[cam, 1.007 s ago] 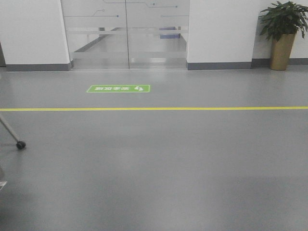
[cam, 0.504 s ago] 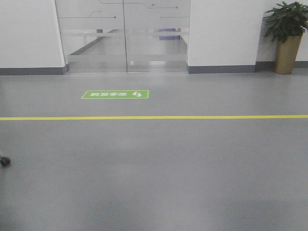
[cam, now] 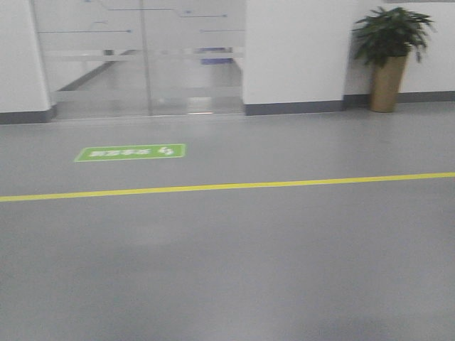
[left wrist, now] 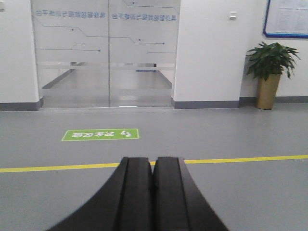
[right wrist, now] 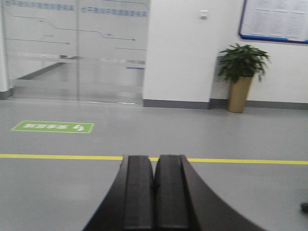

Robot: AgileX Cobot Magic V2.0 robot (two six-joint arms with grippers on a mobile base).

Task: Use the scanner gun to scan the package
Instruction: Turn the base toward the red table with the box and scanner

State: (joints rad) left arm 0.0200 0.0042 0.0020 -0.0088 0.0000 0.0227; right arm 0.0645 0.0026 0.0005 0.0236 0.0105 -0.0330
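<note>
The left gripper (left wrist: 153,164) shows only in the left wrist view. Its two black fingers (left wrist: 137,192) are pressed together along their whole length, with nothing between them. The right gripper (right wrist: 154,163) shows only in the right wrist view and is closed the same way, also holding nothing. Both point out over a bare grey floor (cam: 284,270).

The package and the scanner gun appear in none of the three views, so I cannot tell where they are.

The front view is blurred. It takes in a yellow line (cam: 227,186) running across the floor, a green floor sign (cam: 130,152) beyond it, frosted glass doors (cam: 142,64) at the back and a plant (cam: 389,42) in a tall tan pot against the white wall to the right.

The left wrist view shows the same things lower down in the picture. There is reversed lettering along the top of the doors (left wrist: 108,53), a small wall switch (left wrist: 233,15) and the corner of a blue-framed board (left wrist: 288,19) above the plant (left wrist: 270,62). The line (left wrist: 57,168) passes just behind the fingertips.

The right wrist view shows more of the board (right wrist: 274,21), with the sign (right wrist: 53,127) far to the left. Alone among the views, it has a small dark thing (right wrist: 304,207) on the floor at the right edge, too cropped to identify.
</note>
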